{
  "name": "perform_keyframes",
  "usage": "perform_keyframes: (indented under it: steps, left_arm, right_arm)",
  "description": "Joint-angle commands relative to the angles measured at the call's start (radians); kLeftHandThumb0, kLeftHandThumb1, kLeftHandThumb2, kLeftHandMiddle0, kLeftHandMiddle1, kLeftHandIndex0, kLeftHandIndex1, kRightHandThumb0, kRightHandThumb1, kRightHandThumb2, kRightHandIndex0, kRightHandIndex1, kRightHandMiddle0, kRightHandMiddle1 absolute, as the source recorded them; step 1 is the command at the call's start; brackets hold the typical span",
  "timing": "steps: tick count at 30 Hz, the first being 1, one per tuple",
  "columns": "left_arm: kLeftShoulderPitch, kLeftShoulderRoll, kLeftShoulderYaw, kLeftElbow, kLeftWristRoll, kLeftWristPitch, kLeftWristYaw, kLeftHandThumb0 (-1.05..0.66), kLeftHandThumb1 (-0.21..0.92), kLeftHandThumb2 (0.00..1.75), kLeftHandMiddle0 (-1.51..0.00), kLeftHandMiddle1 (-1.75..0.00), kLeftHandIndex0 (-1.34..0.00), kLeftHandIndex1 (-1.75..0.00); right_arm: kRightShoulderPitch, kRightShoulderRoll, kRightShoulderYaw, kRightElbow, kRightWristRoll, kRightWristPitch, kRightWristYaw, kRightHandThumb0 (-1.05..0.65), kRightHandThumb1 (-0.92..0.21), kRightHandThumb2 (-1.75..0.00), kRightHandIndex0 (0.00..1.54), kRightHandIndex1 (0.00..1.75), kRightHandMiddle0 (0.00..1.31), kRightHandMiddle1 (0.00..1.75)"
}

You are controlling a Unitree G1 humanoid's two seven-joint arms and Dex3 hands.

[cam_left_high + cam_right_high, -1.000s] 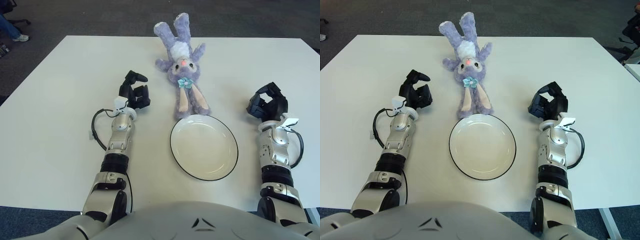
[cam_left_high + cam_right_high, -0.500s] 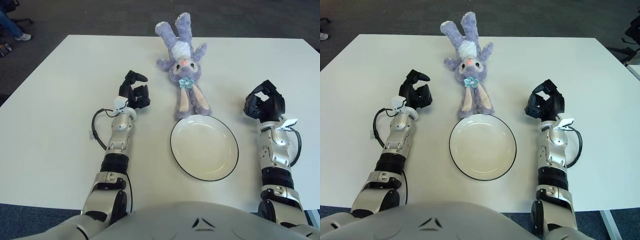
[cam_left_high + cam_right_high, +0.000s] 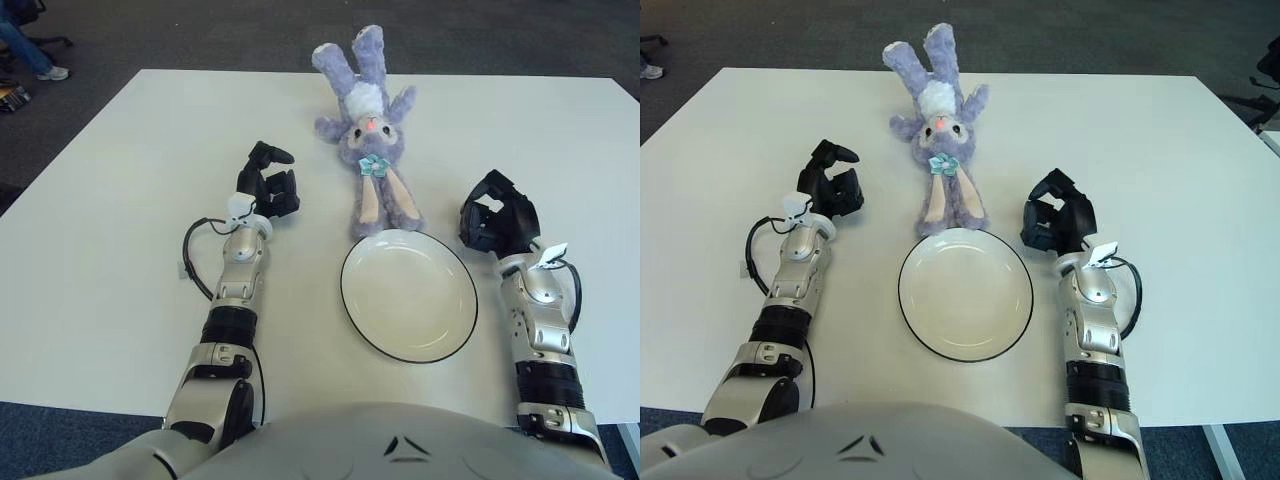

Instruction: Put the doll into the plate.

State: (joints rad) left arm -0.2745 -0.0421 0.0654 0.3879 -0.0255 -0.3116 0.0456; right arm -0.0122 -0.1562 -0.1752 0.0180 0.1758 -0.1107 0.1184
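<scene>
A purple plush rabbit doll with a white belly and a teal bow (image 3: pixel 368 130) lay on the white surface (image 3: pixel 120 200) near the middle of its far edge, feet toward the far edge and long ears pointing at the robot. The ear tips reached the far rim of a round white plate with a thin black rim (image 3: pixel 409 295), which sat toward the near edge and held nothing. The right hand (image 3: pixel 493 222) was just beside the plate's far right rim, fingers loosely curled around nothing. The left hand (image 3: pixel 267 188) showed left of the doll, well apart from it, fingers relaxed and holding nothing.
</scene>
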Motion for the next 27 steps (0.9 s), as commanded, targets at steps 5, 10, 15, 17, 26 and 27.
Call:
perform_keyframes:
  steps: [5,10,15,17,26,27]
  left_arm:
    - [0.068,-0.005,-0.004,0.045,0.011,-0.001,0.011,-0.43,0.47,1.12,-1.14,-1.75,-0.49,-1.75]
    - [0.068,-0.005,-0.004,0.044,0.014,-0.001,0.014,-0.43,0.48,1.12,-1.15,-1.75,-0.49,-1.75]
    - [0.069,-0.006,-0.004,0.045,0.012,-0.007,0.011,-0.43,0.48,1.12,-1.15,-1.75,-0.48,-1.75]
    - [0.069,-0.006,-0.004,0.045,0.012,-0.007,0.01,-0.43,0.48,1.12,-1.15,-1.75,-0.48,-1.75]
    - [0.069,-0.005,-0.004,0.048,0.009,-0.01,0.005,-0.43,0.48,1.11,-1.14,-1.75,-0.48,-1.75]
    - [0.069,-0.006,-0.005,0.049,0.01,-0.012,0.005,-0.43,0.48,1.11,-1.14,-1.75,-0.48,-1.75]
  right_arm:
    - [0.066,-0.016,0.025,-0.093,-0.002,0.093,0.03,-0.45,-0.42,-1.19,0.97,1.75,0.53,1.75]
    - [0.077,-0.019,0.031,-0.13,-0.006,0.115,0.036,-0.44,-0.44,-1.17,0.93,1.75,0.51,1.75]
    - [0.088,-0.029,0.045,-0.165,-0.018,0.107,0.054,-0.43,-0.46,-1.13,0.89,1.75,0.5,1.75]
    - [0.09,-0.035,0.049,-0.169,-0.028,0.1,0.058,-0.43,-0.47,-1.12,0.88,1.75,0.49,1.75]
    - [0.138,-0.101,0.103,-0.284,-0.198,0.147,0.047,-0.39,-0.7,-0.82,0.89,1.75,0.33,1.75]
    - [0.144,-0.11,0.108,-0.301,-0.216,0.159,0.048,-0.38,-0.72,-0.79,0.91,1.75,0.31,1.75]
